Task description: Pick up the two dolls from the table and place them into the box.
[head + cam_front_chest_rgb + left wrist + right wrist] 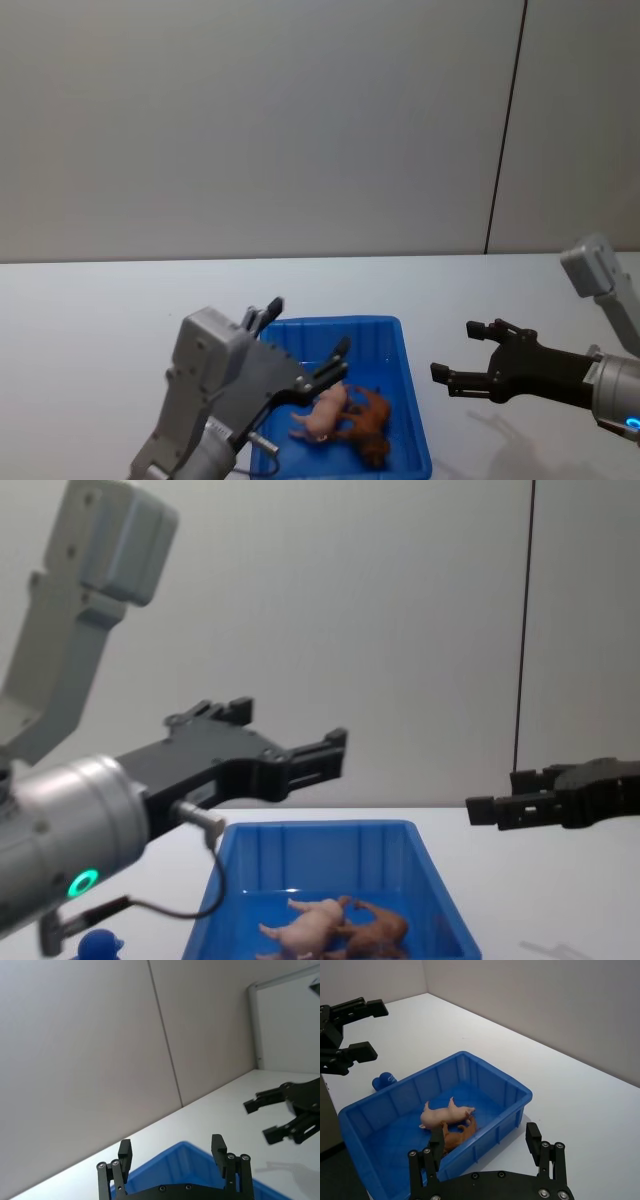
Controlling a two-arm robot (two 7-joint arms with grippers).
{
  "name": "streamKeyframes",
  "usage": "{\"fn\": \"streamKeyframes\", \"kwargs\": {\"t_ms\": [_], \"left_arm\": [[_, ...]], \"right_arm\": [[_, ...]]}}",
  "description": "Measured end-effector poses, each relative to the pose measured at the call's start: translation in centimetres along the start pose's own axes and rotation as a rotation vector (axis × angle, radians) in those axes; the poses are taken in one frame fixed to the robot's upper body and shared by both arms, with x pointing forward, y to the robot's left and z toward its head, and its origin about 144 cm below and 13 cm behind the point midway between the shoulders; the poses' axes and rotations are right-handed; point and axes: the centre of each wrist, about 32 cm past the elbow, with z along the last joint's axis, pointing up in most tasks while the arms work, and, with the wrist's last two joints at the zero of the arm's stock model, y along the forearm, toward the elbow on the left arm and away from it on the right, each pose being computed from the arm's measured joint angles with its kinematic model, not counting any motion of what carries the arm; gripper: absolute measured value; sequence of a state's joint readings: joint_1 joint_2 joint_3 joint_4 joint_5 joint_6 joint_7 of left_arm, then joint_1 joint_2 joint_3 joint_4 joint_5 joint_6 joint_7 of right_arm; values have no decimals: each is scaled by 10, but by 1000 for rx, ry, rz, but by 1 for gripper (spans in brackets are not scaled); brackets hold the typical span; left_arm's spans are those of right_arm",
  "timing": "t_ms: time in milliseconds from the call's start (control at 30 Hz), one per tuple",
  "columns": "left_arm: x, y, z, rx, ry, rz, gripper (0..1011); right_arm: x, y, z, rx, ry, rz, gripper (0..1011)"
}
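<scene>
Blue box on the white table is holding both dolls for you, the pink pig lying on its side against the brown lion. Your left gripper is hovering above the box's left side, fingers apart and empty, with a small blue object sitting on the table just outside that wall. Your right gripper is hanging over bare tabletop right of the box, fingers apart.

The left gripper hangs above the left side of the box. The pig and lion lie in the middle of its floor; the far floor is free. The table beyond is bare.
</scene>
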State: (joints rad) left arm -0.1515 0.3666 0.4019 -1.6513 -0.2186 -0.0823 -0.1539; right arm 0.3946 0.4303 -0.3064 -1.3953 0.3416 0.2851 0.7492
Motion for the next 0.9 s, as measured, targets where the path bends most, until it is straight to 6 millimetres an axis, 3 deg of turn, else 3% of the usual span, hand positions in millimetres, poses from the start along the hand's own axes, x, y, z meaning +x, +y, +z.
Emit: {"fn": "streamKeyframes", "kwargs": {"t_ms": [533,900], "left_arm": [[5,54,-16,124,15,172,1002],[11,72,-33,186,38,214,1002]], "right_arm": [[1,-5,-2,5,3,-4,1001],[1,-6,-2,6,4,-5,1001]]}}
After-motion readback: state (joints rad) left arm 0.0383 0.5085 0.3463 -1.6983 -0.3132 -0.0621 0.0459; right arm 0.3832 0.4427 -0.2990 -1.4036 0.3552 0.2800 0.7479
